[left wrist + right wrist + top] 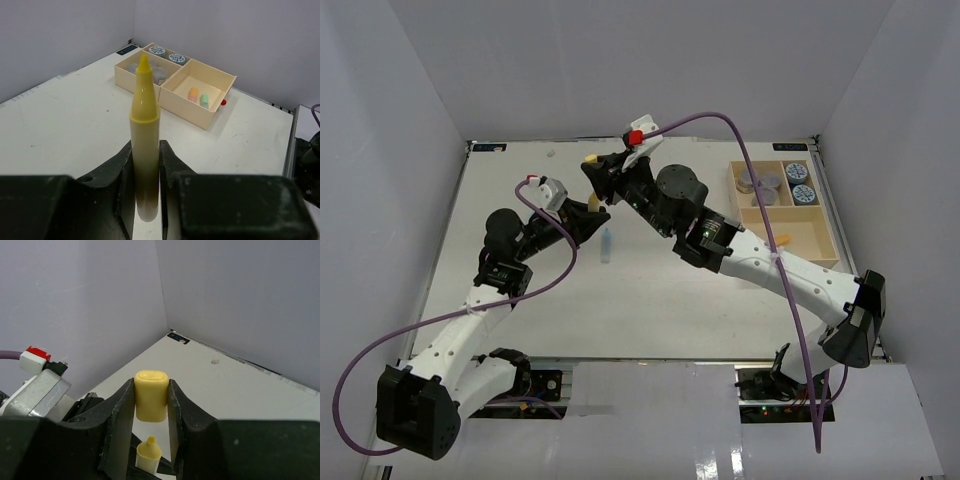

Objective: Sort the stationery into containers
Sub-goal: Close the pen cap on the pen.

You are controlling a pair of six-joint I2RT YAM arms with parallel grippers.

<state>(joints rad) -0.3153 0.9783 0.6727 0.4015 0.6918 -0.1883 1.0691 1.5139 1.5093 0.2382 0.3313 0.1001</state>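
Left end effector (146, 175) around yellow marker (145, 135); right end effector (151, 405) around cap (151, 395)

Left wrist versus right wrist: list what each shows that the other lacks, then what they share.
Only the left wrist view shows the wooden tray, with patterned rolls at its far end and an orange block and green block in its larger section, plus the left gripper clamping the yellow marker's barrel. Only the right wrist view shows the right gripper clamping a yellow cap just above the marker's tip. Both show the uncapped yellow marker.
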